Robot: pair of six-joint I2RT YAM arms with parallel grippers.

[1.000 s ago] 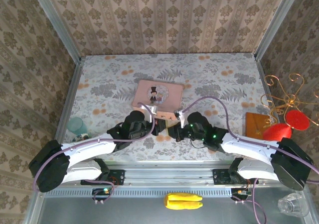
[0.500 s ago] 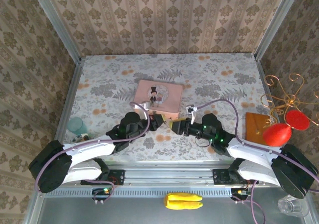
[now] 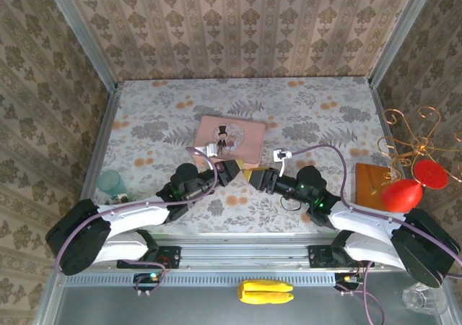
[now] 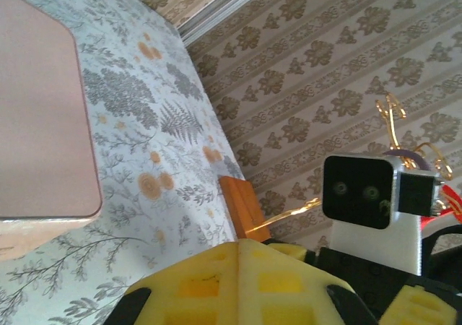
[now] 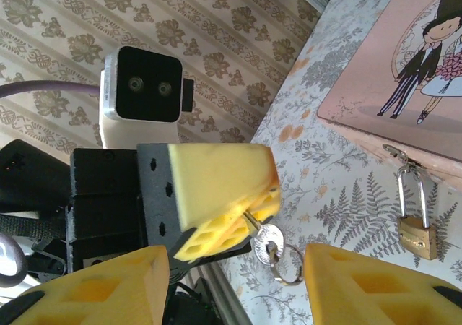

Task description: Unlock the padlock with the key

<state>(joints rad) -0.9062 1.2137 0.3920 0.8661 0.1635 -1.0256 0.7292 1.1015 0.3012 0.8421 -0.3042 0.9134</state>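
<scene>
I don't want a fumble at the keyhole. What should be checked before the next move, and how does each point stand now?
1. Left gripper shut on the key: ok.
2. Right gripper open, not touching the key: ok.
3. Key's blade free to enter a lock: not ok. The blade seems buried in the pads, and its round head and ring stick out.
4. Padlock hanging by its closed shackle from the hasp of the pink tin: ok.
5. Keyhole facing the key: cannot tell.
</scene>
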